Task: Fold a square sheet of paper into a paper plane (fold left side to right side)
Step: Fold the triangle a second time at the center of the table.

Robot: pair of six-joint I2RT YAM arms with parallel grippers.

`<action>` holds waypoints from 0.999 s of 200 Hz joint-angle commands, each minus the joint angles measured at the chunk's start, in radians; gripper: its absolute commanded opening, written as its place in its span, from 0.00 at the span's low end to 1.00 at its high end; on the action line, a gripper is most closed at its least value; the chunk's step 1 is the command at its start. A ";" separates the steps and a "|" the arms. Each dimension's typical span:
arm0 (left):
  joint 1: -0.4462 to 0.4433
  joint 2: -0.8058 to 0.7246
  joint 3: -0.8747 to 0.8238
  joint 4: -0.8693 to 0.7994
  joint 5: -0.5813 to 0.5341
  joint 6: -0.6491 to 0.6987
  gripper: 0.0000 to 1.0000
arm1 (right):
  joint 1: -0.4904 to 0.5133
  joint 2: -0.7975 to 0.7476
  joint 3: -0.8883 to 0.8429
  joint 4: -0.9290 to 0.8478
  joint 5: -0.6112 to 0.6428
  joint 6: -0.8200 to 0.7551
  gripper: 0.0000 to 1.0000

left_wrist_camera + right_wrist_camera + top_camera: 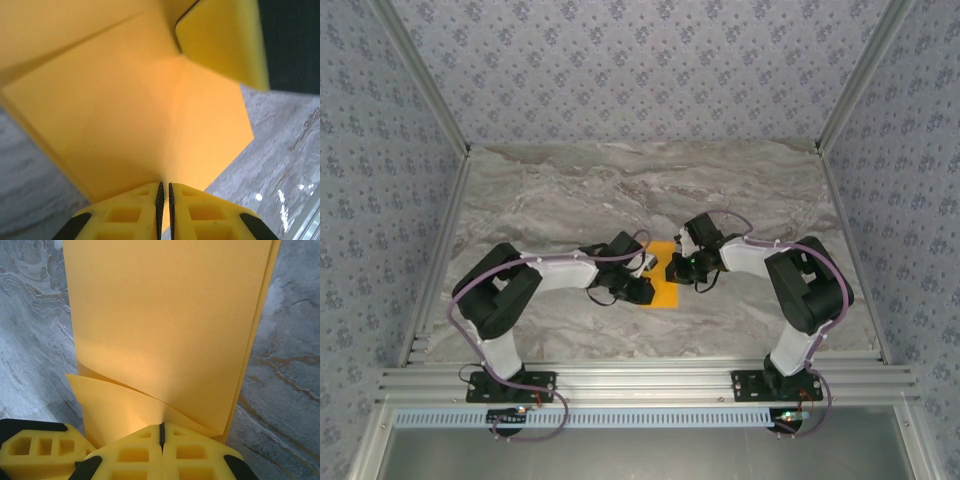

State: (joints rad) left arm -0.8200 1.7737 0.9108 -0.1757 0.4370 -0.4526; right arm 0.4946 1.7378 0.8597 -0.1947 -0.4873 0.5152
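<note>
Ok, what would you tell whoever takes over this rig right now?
Left gripper: slightly open, at a corner of the square sheet of paper.
Right gripper: shut on the same sheet's edge.
Paper: mid-table, between the two grippers.
Done: the sheet looks doubled over, with two layers at the right gripper, loose and not pressed flat.
Left: flatten that crease, then make the plane folds. There is no dart shape yet.
</note>
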 commanded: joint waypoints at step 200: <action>0.138 -0.253 -0.127 0.103 -0.012 -0.142 0.42 | -0.039 -0.168 -0.102 0.141 -0.020 0.033 0.30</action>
State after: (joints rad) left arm -0.7067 1.5345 0.7795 -0.2096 0.4301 -0.5102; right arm 0.4782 1.6638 0.7860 -0.1020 -0.5171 0.5423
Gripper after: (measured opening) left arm 0.365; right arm 0.245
